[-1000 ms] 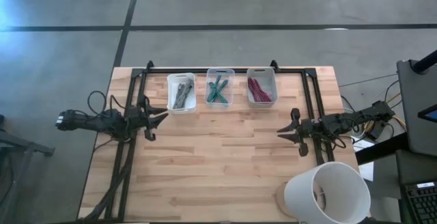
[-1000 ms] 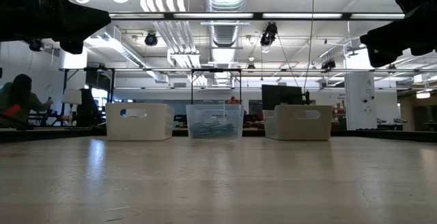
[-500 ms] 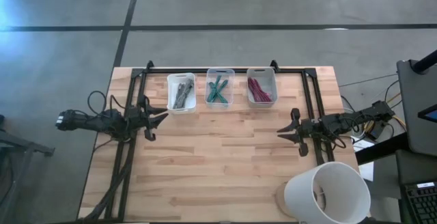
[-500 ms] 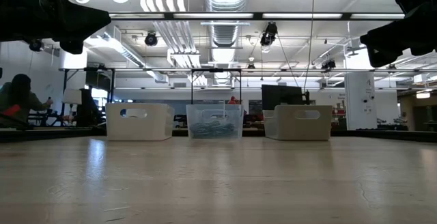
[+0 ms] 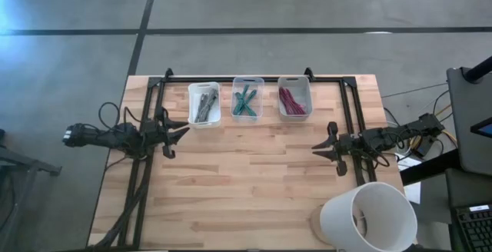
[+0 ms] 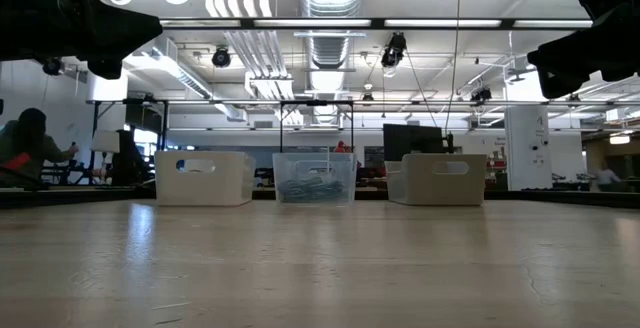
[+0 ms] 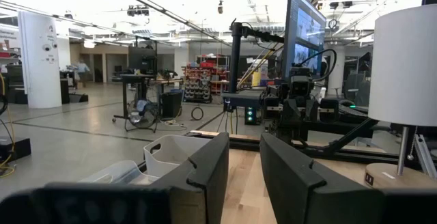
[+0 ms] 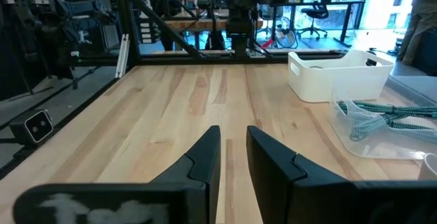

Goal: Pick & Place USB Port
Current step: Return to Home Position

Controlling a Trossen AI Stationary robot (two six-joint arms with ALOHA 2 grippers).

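— Pink charger cables (image 5: 292, 101): where do they lie, please?

— At the far edge of the worktop (image 5: 254, 198). I am holding still. At the near right corner stands a white lamp (image 5: 367, 215) on a round wooden foot.

— And the two claws?

— Both hang above the wood, about halfway to the far edge. They are well apart and point towards each other. The left claw (image 5: 181, 131) is near the left edge and the right claw (image 5: 318, 150) near the right edge. Each one is released. In the wrist views the fingers (image 7: 205, 176) stand with a narrow gap, the wood shows through it, and nothing is held between them.

— What stands behind them?

— Three bins in one row along the far edge, just beside each other. The left bin (image 5: 204, 124) is white and holds grey-olive cables (image 5: 203, 106). The middle bin (image 5: 247, 118) is clear and holds teal cables (image 5: 245, 101). The right bin (image 5: 295, 117) holds the pink ones, and all of them are inside its walls. A black frame (image 5: 227, 76) runs just behind the row.

— And beyond the worktop?

— The low view shows a large hall with ceiling lights and pipes. At its far left a person (image 6: 22, 143) sits at a desk.
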